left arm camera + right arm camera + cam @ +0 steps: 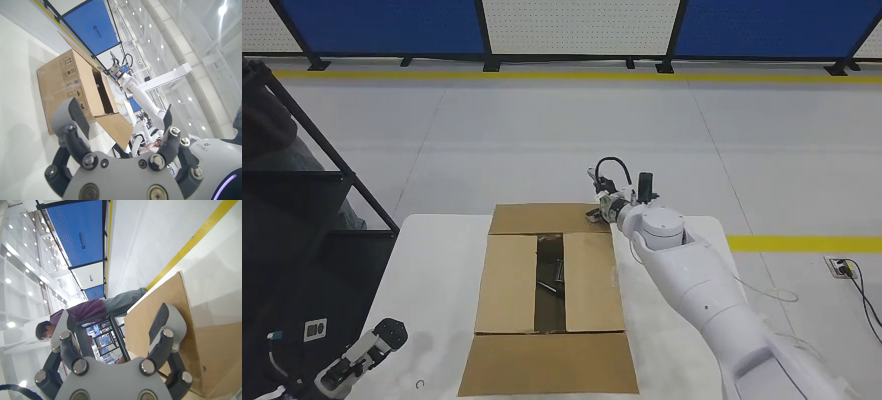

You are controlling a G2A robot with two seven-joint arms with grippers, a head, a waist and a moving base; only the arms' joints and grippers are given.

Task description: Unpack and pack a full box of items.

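Observation:
A brown cardboard box point(542, 290) stands in the middle of the white table point(437, 260). Its far flap point(547, 217) and near flap point(547, 363) lie folded outward. The two side flaps are almost shut, and dark items point(551, 286) show in the gap between them. My right gripper point(599, 207) is at the box's far right corner, open, with one finger point(159, 320) against the far flap point(170, 291) and nothing held. My left gripper point(360, 362) is raised over the table's near left corner, open and empty point(122, 121), facing the box's side point(62, 81).
A black metal rack point(312, 190) stands beside the table's left side. A small dark ring-like thing point(419, 383) lies on the table near my left gripper. Bare table surface lies on both sides of the box.

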